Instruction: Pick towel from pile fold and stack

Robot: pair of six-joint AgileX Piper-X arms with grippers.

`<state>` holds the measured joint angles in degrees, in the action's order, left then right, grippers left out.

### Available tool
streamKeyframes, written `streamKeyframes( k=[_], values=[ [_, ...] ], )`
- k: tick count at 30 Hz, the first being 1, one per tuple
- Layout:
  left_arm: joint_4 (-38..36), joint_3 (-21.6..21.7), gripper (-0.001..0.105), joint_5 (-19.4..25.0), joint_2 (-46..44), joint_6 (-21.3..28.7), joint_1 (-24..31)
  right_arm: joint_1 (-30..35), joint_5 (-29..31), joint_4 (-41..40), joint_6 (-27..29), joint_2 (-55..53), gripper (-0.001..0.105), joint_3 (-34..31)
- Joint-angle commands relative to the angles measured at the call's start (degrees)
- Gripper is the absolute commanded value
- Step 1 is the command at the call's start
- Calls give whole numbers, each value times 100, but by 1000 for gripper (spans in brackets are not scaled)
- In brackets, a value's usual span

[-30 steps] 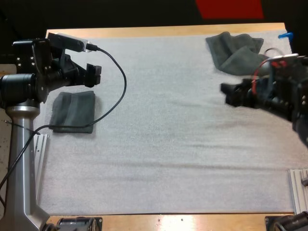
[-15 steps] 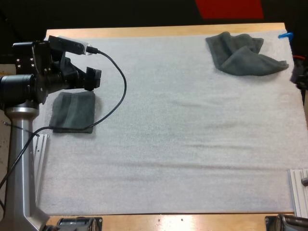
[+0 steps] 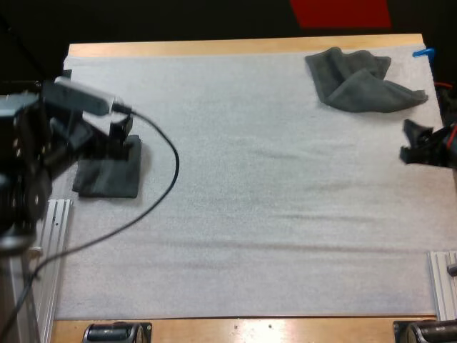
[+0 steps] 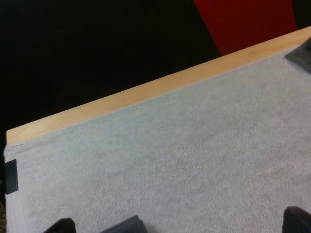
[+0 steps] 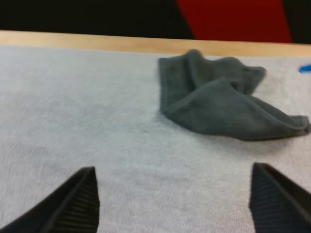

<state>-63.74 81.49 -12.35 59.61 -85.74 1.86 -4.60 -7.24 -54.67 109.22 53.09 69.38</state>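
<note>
A folded dark grey-green towel [image 3: 107,174] lies flat at the mat's left side. My left gripper [image 3: 123,139] hovers over its far edge, open, and the left wrist view shows its fingertips [image 4: 296,221] wide apart over bare mat. A crumpled towel [image 3: 360,78] sits at the far right corner. My right gripper [image 3: 410,146] is at the right edge, short of that towel. It is open [image 5: 177,204], with the crumpled towel [image 5: 223,104] ahead of its spread fingers [image 5: 73,204] and nothing between them.
The white mat [image 3: 271,207] covers most of the wooden table [image 3: 235,46]. Aluminium rails stand at the near left [image 3: 53,229] and near right [image 3: 443,282] edges of the mat.
My right arm pulled back almost out of view, then came back in at the right edge. My left arm shifted toward the near side over the folded towel.
</note>
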Motion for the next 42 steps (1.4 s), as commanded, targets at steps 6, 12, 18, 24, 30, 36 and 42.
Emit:
streamKeyframes(
  k=[6,12,18,24,30,36,42],
  values=[
    [268,-1012,78,132,-1357,24,-33,-520,421,-85,-258,-727,63,15],
    [508,-1769,78,188,-2598,-19,-33,-494,902,-83,-273,-1416,63,-304],
    [494,-2264,78,281,-3536,-59,-33,-494,1195,-104,-343,-2221,63,-986],
    [492,-2450,78,281,-4410,-571,-33,-494,1262,-386,-400,-3294,63,-1298],
    [276,-2686,78,281,-5276,-528,-33,-494,1357,-756,-448,-4340,63,-1387],
    [-179,-3182,78,272,-6009,-538,-33,-494,1641,-1051,-601,-5271,63,-1386],
    [-540,-3564,78,226,-6689,-570,-33,-494,1869,-1496,-749,-5623,63,-1278]
  ],
)
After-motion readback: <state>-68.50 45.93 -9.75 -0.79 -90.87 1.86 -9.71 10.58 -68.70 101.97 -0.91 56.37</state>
